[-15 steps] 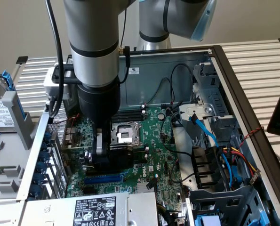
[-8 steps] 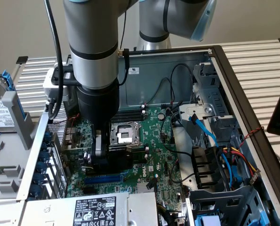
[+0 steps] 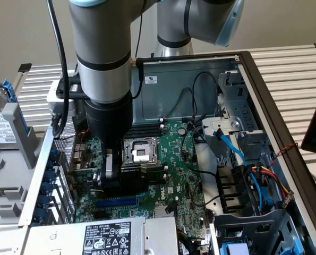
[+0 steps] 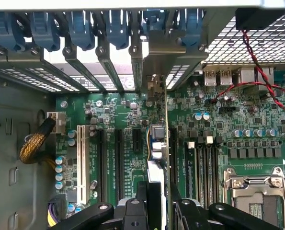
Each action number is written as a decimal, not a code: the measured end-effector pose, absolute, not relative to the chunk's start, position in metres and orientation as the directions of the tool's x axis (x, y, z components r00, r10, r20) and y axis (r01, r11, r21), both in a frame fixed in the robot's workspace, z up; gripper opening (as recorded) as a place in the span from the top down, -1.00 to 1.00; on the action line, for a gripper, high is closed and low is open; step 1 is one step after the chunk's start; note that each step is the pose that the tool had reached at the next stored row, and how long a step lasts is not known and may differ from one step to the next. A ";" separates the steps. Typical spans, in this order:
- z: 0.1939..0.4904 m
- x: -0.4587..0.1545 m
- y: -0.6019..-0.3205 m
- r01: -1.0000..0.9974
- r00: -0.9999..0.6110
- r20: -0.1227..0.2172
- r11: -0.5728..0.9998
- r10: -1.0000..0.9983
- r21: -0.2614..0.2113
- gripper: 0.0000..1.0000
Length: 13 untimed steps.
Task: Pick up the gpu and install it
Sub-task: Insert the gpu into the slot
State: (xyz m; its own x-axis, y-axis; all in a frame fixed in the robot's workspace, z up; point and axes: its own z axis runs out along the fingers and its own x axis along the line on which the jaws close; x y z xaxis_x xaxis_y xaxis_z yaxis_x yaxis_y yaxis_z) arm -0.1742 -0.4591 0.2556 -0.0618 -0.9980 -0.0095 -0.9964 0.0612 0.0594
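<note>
Seeing the gripper (image 4: pixel 157 207) clamped on the gpu (image 4: pixel 156 136), 2 fingers (image 4: pixel 175 203) pinching its near end. Card stands on edge over the motherboard (image 4: pixel 257 124), I judge, long axis running straight from the fingers toward the rear slot covers (image 4: pixel 80 62).

arm (image 3: pixel 102 53): straight up and down, comes in from 12 o'clock in the exterior view | gripper (image 3: pixel 109 178): points down to 6 o'clock | fingers (image 4: pixel 132 213): pinched tight on the gpu (image 4: pixel 157 139)
</note>
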 end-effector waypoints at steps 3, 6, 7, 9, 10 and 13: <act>0.255 -0.175 -0.459 -0.996 -0.062 -0.010 0.061 -0.998 0.059 0.44; 0.254 -0.175 -0.459 -0.996 -0.062 -0.009 0.061 -0.998 0.059 0.44; 0.254 -0.175 -0.459 -0.996 -0.062 -0.009 0.061 -0.998 0.060 0.44; 0.253 -0.175 -0.459 -0.996 -0.062 -0.009 0.061 -0.998 0.060 0.44; 0.253 -0.175 -0.459 -0.996 -0.062 -0.010 0.061 -0.998 0.060 0.44; 0.251 -0.175 -0.459 -0.996 -0.062 -0.010 0.061 -0.998 0.060 0.44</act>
